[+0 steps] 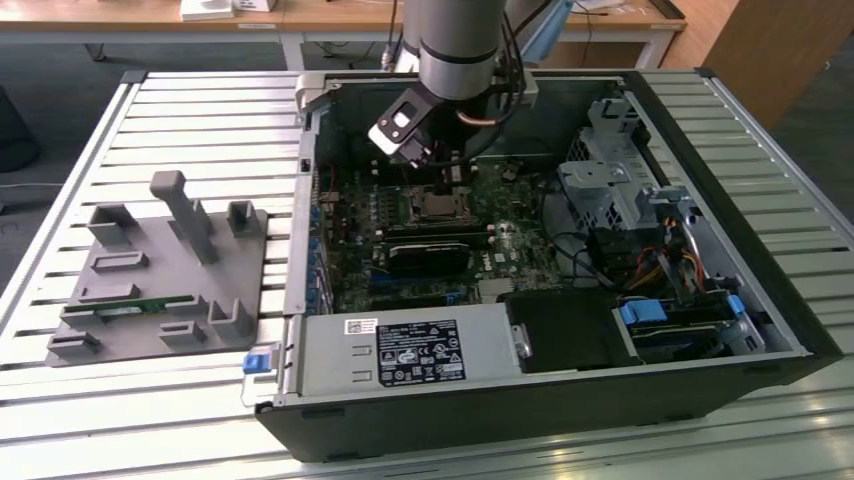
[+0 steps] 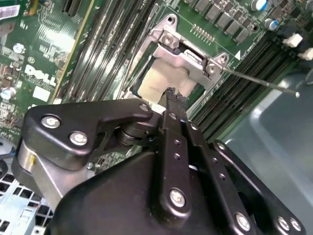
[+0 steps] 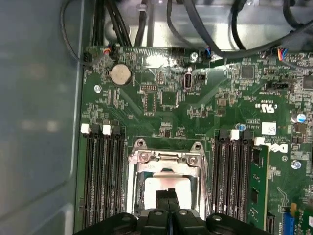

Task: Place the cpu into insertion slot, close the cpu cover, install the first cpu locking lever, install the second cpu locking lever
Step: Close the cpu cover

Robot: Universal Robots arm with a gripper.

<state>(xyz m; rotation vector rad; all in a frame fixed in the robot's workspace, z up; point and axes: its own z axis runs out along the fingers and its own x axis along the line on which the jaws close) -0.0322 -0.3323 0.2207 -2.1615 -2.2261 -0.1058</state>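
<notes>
Hanging tips-down just above the cpu (image 3: pixel 152 190), the claw (image 3: pixel 167 196) is pinched narrow and empty, probably to press. The cpu sits directly beneath, in the insertion slot (image 1: pixel 435 206), cpu cover (image 3: pixel 168 157) lowered around it.

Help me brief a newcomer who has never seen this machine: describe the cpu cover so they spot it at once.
Look inside the open computer case at the green circuit board. Between its two banks of long black memory slots sits the cpu cover: the one bright silver square frame, a pale chip showing through its window.
</notes>
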